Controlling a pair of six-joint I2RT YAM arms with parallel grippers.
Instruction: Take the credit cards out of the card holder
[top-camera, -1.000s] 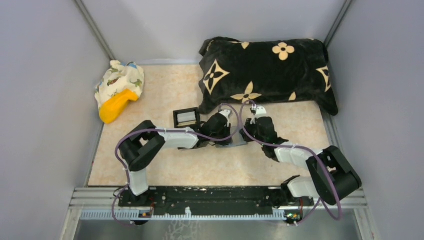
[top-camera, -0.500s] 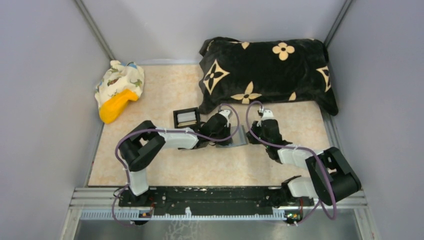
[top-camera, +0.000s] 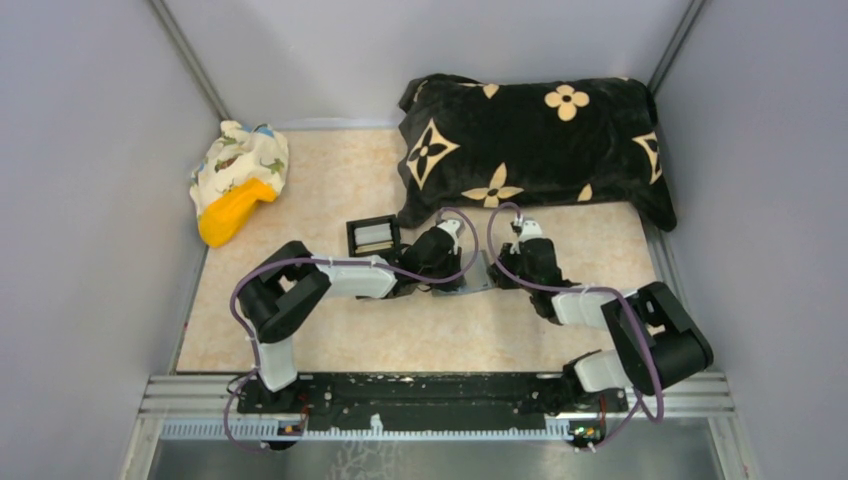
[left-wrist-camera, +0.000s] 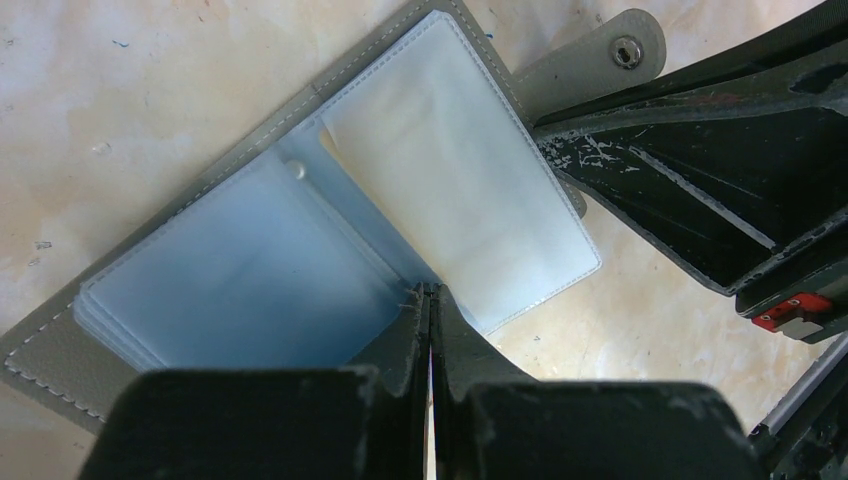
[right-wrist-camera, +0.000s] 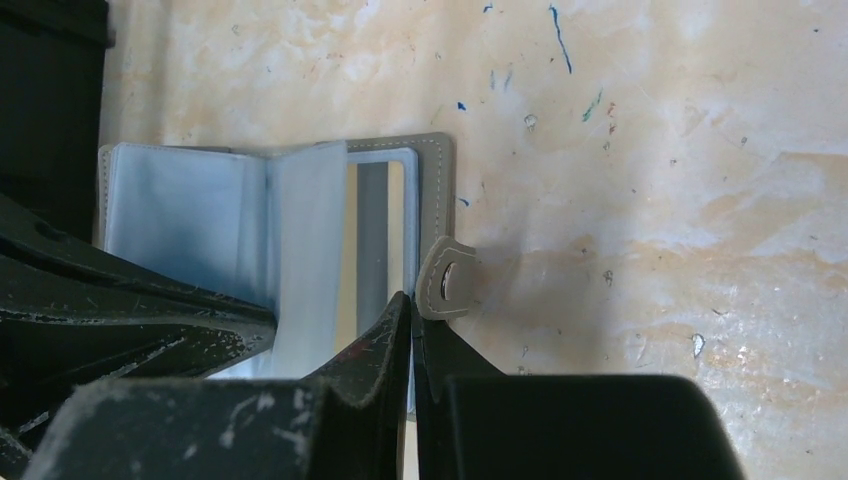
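Right claw (right-wrist-camera: 411, 305) leftward; card holder (left-wrist-camera: 240, 270) left-right

**Bystanders on my table**

At the far right I see a black pillow (top-camera: 535, 150) with cream flower motifs, lying along the back wall. In the far left corner a crumpled patterned cloth (top-camera: 245, 160) touches a yellow-orange item (top-camera: 230, 212) I cannot identify. A small black box (top-camera: 373, 237) with a silvery inside stands near the pillow's near-left corner. The beige marbled tabletop (top-camera: 420, 335) carries blue specks (right-wrist-camera: 560, 25).
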